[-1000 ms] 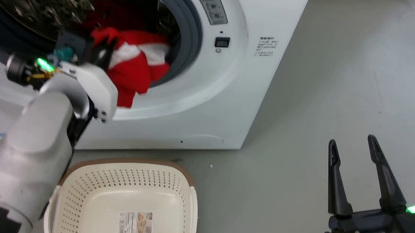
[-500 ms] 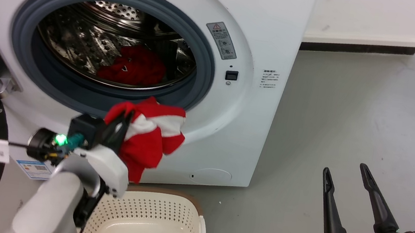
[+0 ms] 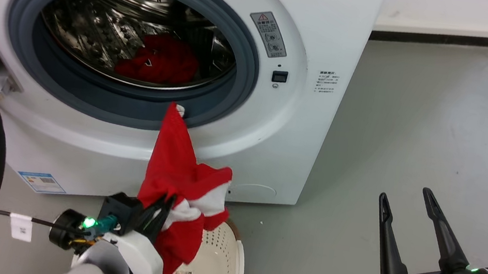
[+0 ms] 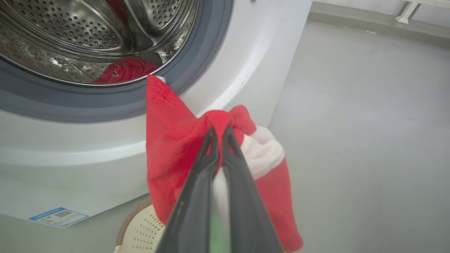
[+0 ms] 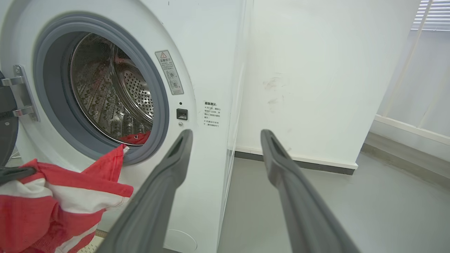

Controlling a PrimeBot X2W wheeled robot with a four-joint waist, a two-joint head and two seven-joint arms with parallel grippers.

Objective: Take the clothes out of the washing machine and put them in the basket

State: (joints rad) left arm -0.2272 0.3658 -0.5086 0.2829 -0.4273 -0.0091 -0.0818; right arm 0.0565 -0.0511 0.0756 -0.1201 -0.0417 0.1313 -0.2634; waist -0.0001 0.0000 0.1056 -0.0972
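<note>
Left tool (image 4: 220,130) pinched tight, right tool (image 3: 404,194) splayed.

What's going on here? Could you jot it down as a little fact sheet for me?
Left gripper: shut on a red-and-white garment, above the basket
Held garment: hanging outside the washing machine, one corner up at the grey gasket
In the drum: another red garment
Right gripper: open, holding nothing
Basket: on the floor before the machine

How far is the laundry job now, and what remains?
Done: nothing seen in the basket yet. In hand: the left end effector is shut on a striped garment, out of the washing machine, hanging over the basket. Left: drop it in, then fetch the red garment in the drum. The right end effector is open.
</note>
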